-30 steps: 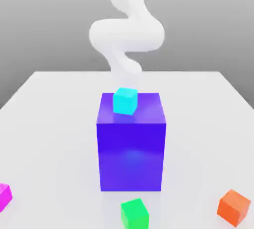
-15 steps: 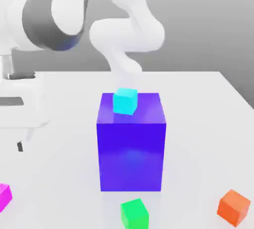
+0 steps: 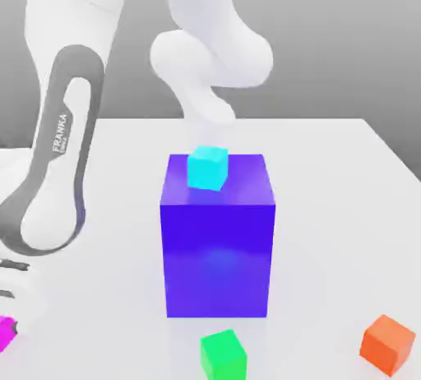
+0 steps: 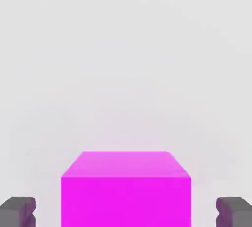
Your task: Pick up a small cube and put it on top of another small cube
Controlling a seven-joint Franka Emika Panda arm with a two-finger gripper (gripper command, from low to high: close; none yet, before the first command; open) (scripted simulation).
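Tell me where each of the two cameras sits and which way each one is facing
Exterior view: off the arm, facing the arm across the white table; sees the blue block with the cyan cube on top.
Hand view: on the hand, looking down between the gripper fingertips at the magenta cube.
Shared: the magenta cube and the table.

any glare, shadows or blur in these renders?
Exterior view: soft bright patch on the front face of the big glossy blue block, faint reflections on the white table beneath it, no hard shadows. Hand view: flat even light, small magenta cube crisp, faint pink tint on the table.
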